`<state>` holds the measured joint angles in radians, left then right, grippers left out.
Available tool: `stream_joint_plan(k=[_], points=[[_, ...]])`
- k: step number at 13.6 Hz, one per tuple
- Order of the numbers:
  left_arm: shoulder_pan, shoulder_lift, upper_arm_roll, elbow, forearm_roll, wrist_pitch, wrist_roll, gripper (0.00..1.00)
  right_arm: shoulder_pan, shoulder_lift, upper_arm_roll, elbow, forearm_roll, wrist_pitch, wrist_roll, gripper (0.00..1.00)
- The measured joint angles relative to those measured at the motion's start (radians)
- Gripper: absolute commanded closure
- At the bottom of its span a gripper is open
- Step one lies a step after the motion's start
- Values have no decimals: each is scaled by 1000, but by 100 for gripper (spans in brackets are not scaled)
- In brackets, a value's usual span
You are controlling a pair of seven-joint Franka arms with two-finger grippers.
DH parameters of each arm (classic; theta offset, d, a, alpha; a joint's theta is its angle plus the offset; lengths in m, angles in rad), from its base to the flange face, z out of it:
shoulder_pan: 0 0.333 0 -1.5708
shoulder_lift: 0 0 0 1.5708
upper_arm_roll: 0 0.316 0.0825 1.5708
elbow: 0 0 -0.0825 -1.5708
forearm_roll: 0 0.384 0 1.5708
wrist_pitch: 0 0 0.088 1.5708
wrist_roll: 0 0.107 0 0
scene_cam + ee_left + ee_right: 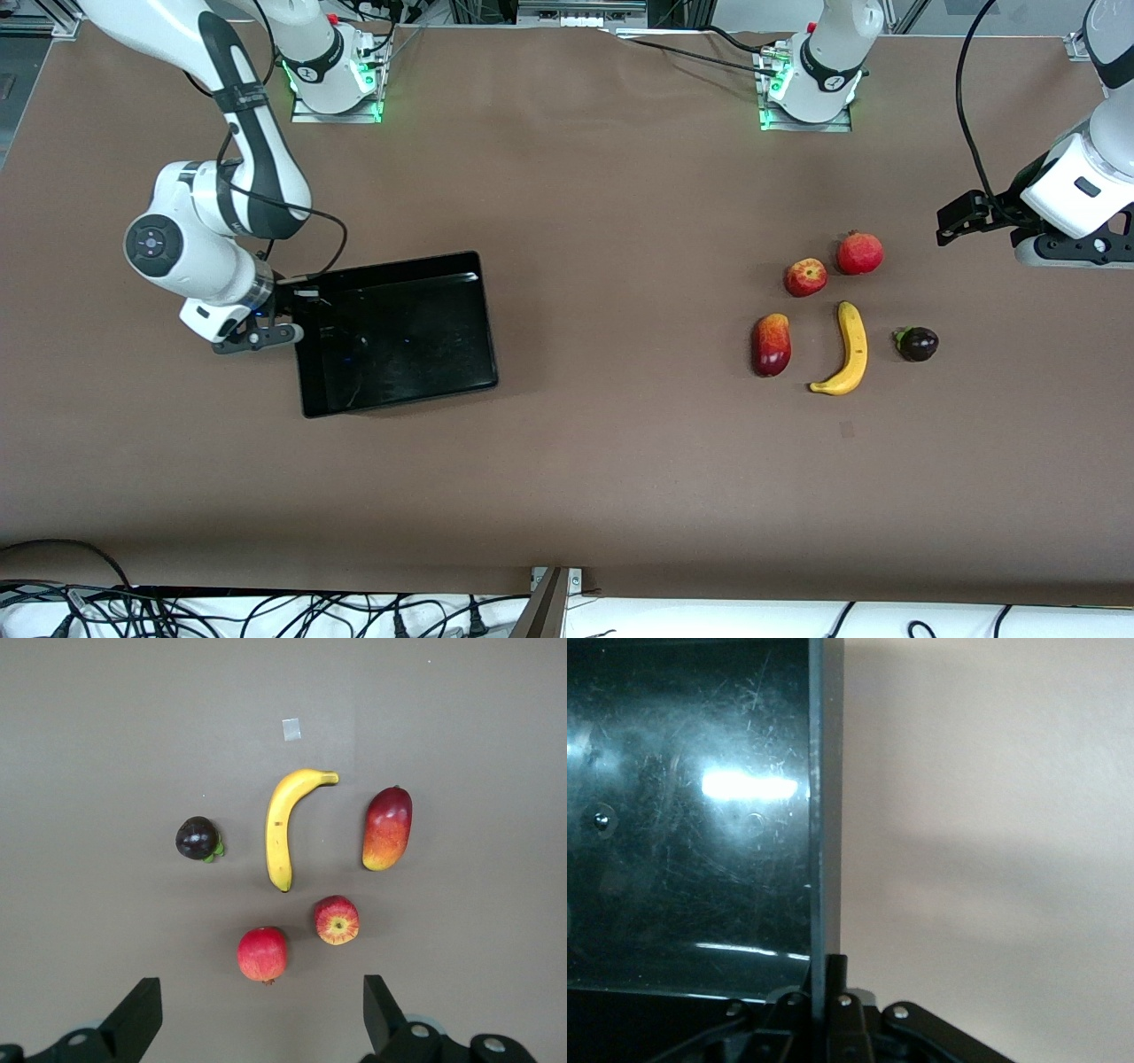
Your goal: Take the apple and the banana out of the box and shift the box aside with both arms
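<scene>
The black box (399,341) lies toward the right arm's end of the table. My right gripper (282,334) is shut on its end wall (818,815), one finger on each side (826,988). The fruits lie toward the left arm's end: banana (849,350), apple (805,277), pomegranate (859,253), mango (771,345) and dark purple fruit (917,344). My left gripper (1063,250) is open and empty, up in the air beside the group. Its view shows the banana (282,824), apple (337,920), pomegranate (262,954), mango (387,828) and purple fruit (197,838) ahead of the fingertips (137,1019).
A small tape mark (847,430) sits on the brown table nearer the front camera than the banana. The arm bases (332,80) stand along the table's edge farthest from that camera. Cables hang below the near edge.
</scene>
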<state>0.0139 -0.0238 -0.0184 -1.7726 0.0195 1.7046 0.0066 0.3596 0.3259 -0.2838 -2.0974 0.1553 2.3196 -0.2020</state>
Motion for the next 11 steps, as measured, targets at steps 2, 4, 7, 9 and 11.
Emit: stream_joint_plan(k=[2,4,7,9,11], points=[[0,0,0,0,0,0,0,0,-1,-9,-41,-81,11,97,-12,100],[0,0,0,0,0,0,0,0,-2,-23,-70,-135,20,148,-18,100],[0,0,0,0,0,0,0,0,-2,-42,-94,-163,21,151,-18,76],[0,0,0,0,0,0,0,0,-2,-44,-94,-165,21,150,-18,0],[0,0,0,0,0,0,0,0,0,-52,-92,-159,21,147,-20,0]])
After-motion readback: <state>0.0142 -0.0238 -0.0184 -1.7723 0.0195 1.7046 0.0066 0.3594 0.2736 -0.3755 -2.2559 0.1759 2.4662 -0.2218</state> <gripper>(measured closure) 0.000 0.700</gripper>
